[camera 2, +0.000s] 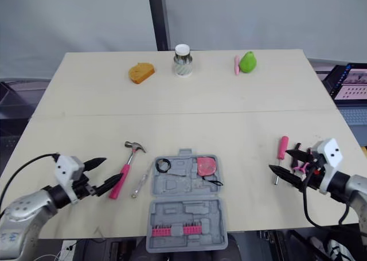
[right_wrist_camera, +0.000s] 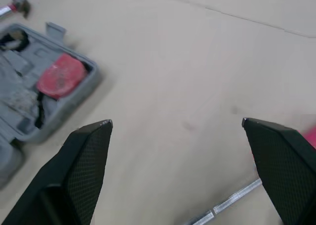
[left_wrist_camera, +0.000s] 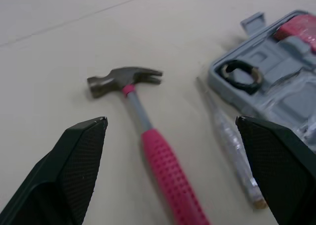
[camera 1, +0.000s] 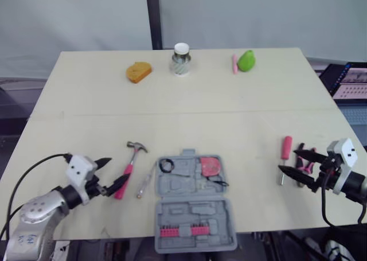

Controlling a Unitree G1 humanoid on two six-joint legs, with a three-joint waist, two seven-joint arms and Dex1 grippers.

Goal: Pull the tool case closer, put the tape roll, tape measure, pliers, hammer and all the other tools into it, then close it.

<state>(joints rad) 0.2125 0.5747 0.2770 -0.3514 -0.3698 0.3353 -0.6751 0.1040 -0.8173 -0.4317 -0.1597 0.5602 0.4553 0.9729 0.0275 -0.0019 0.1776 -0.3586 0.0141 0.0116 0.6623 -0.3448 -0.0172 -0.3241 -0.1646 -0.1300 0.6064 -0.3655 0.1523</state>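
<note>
My left pincer (camera 1: 118, 169) has its fingers wide apart by the pink hammer (camera 1: 131, 160), at 9 o'clock from the tool case (camera 1: 195, 212). My right pincer (camera 1: 287, 160) is spread wide too, at 3 o'clock.

Empty left gripper (camera 1: 118, 169), fingers apart, empty right gripper (camera 1: 287, 160), fingers apart

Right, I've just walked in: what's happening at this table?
The robot is packing tools into an open grey tool case at the near edge of the table. The tape roll and tape measure lie in it. Its left gripper hovers open by the hammer. The right gripper is open beside the screwdriver and pliers, holding nothing.
</note>
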